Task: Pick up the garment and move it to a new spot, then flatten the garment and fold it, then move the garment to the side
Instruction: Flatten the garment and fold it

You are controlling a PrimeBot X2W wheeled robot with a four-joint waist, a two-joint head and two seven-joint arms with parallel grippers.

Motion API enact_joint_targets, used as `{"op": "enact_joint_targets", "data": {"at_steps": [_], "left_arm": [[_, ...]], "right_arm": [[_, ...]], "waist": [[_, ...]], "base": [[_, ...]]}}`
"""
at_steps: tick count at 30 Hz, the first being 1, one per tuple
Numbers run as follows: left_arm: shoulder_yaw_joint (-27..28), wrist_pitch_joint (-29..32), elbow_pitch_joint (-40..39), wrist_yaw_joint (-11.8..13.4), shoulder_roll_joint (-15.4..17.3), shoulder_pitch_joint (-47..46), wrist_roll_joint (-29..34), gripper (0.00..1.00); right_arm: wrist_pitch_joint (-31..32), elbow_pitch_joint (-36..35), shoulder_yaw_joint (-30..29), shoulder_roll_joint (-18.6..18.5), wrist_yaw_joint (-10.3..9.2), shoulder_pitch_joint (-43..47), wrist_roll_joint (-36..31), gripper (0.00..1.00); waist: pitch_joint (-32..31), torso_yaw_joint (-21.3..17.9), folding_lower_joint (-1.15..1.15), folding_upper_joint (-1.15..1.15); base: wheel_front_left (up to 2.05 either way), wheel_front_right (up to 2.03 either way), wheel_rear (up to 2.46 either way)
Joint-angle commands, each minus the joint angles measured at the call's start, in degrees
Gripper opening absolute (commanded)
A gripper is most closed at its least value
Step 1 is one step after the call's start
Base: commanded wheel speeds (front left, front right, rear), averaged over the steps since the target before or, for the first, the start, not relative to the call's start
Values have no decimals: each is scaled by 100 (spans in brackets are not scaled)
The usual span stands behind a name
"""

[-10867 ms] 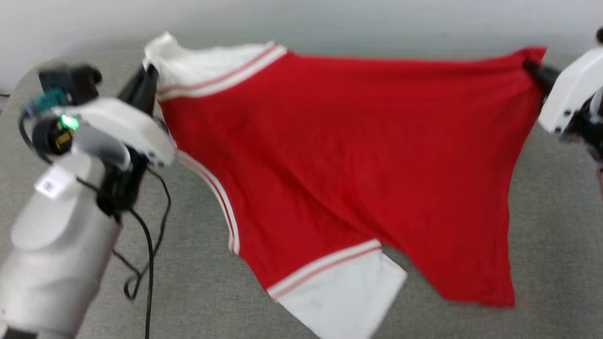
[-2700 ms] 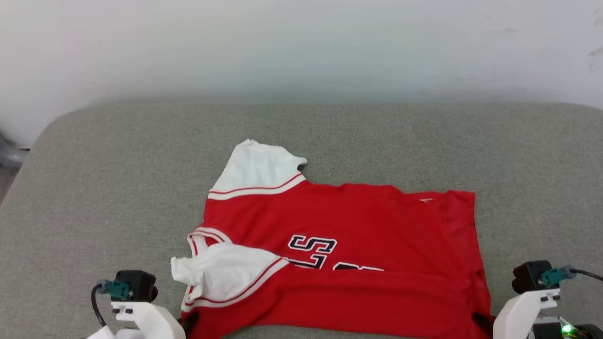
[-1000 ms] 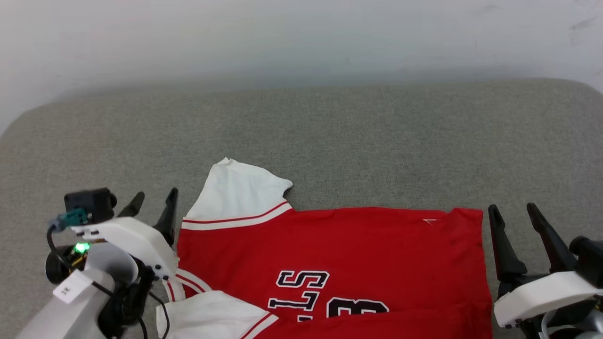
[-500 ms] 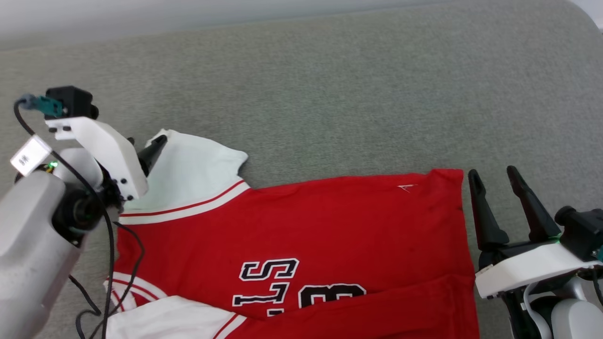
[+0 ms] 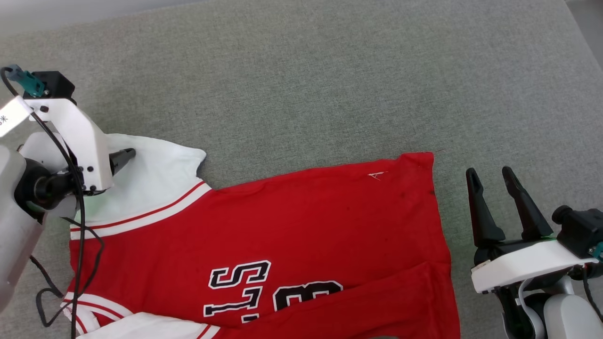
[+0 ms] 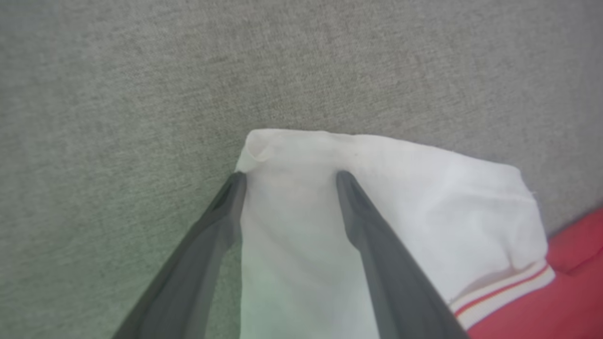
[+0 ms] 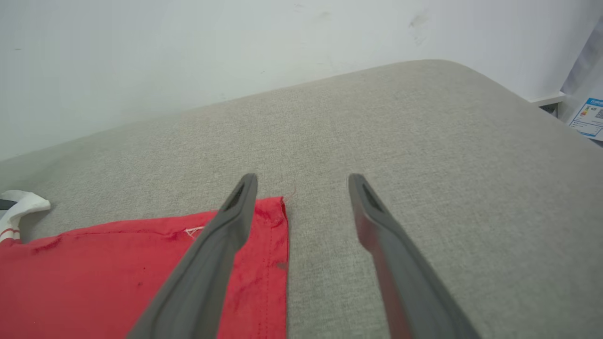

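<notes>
Head view. The garment [image 5: 301,221], a soft red jersey, lies flat on a grey woven padded surface [image 5: 330,84]. Its long axis runs across the view, tilted slightly. The white sleeve with red-and-white striped trim points to the robot's left, and the straight hem edge to its right. Black, white-outlined lettering shows near the lower edge, with a red strip folded over beside it. The left gripper [image 5: 123,159] reaches over the white sleeve. The right gripper [image 5: 490,173], jaws apart, stands just beside the hem edge, over bare surface.

Left wrist view. The left gripper [image 6: 290,176] has its jaws apart and straddles the outer corner of the smooth white sleeve of the garment [image 6: 414,202]. Contact cannot be told.

Right wrist view. The right gripper [image 7: 303,179] has its jaws apart. One dark tapered finger crosses the red far hem corner of the garment [image 7: 118,273], and the other lies over the grey weave. A pale wall [image 7: 188,56] rises behind.
</notes>
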Motion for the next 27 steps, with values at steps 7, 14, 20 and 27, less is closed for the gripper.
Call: {"op": "enact_joint_targets", "data": {"at_steps": [7,14,20,27], "left_arm": [[-197,295,170,-22,-189,294,-144,0],[-33,-162,-13,-123,-162,5,-12,0],[26,-459,-328,-136,-219,-188,109,0],[19,-696,-713,-152,-313,-294,212,0]], "right_arm": [[31,233,62,16,-3,-178,272,100],[1056,765,54,-215,-4,-550,603,100],[2421,1149,344,-800,-3,-1070,1051,100],[3336,1427,819,-1234,-3,-1751,1116,100]], "waist": [[78,-59,0,0],[-15,40,0,0],[-72,297,0,0],[31,606,0,0]], "base": [[0,0,0],[0,0,0],[0,0,0],[0,0,0]]}}
